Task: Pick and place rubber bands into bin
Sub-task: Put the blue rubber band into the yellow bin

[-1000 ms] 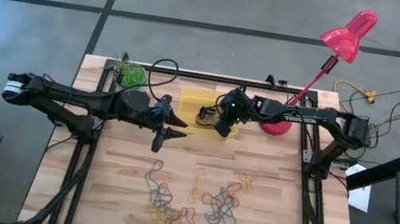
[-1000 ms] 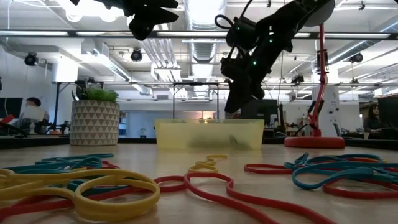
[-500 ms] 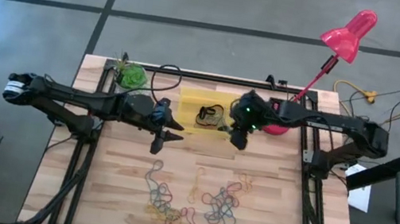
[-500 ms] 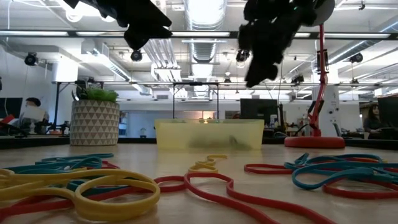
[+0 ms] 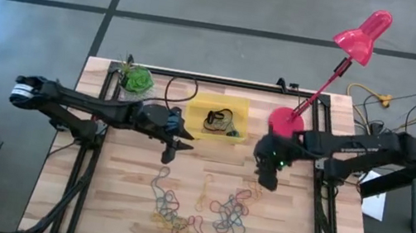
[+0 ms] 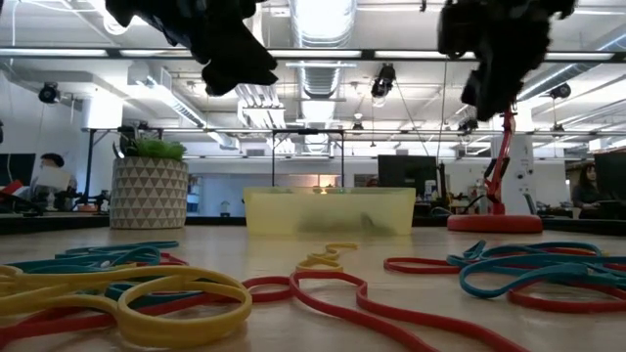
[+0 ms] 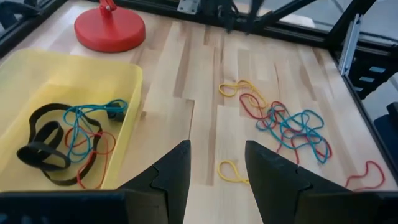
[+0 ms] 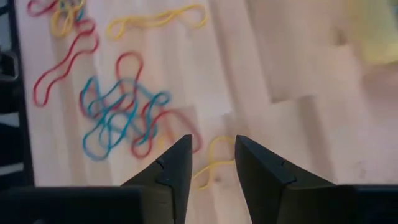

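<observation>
— What do you have on the bench besides the work items?

— You have a pale wooden slatted tabletop (image 5: 123,178), a pink-red desk lamp with a round red base (image 5: 285,122) at the far right, and a white triangle-patterned pot of green grass (image 6: 149,192) at the far left corner.

— Anything else?

— A thin black cable loop (image 5: 180,89) near the pot.

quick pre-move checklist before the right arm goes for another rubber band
1. Right tool empty, fingers apart: ok.
2. Right tool over loose rubber bands: ok, it hangs above the pile's right edge; a yellow band lies just ahead of its fingers.
3. Bin free of arms: ok; both have cleared it.
4. Bands already in the bin inside the walls: ok.
5. Left tool out of the way: ok, open, raised left of the bin.
6. Target band free of the tangle: cannot tell.
</observation>
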### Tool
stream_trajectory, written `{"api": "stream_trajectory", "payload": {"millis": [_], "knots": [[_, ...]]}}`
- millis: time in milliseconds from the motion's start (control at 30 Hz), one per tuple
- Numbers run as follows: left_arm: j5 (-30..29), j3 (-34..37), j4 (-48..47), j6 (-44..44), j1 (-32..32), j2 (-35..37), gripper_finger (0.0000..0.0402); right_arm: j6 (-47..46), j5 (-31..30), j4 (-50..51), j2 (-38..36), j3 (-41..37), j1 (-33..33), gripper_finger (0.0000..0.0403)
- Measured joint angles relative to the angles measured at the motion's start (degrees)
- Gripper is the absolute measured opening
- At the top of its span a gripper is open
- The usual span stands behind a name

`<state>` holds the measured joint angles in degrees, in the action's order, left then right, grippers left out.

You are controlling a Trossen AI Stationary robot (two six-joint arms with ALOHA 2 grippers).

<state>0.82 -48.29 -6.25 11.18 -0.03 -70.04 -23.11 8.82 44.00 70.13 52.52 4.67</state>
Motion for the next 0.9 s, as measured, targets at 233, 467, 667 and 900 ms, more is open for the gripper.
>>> {"api": "stream_trajectory", "payload": {"millis": [233,467,667,900], "knots": [[0.02,0.0,0.26,-0.3,-0.02,-1.17,0.0136,-3.08,-0.22,-11.13,0.67,-7.19,8.52,0.0127],[0.02,-0.02,1.71,-1.05,-0.02,-1.13,0.0136,-3.46,-0.67,-20.96,6.75,-10.31,12.78,0.0127],[0.04,-0.02,1.83,-1.01,-0.02,-1.13,0.0136,-3.0,-1.56,-22.71,14.03,-9.97,13.35,0.0114],[0.02,-0.02,2.56,0.42,-0.02,-1.11,0.0136,-2.82,-1.06,-34.16,20.33,-9.78,13.48,0.0102]]}}
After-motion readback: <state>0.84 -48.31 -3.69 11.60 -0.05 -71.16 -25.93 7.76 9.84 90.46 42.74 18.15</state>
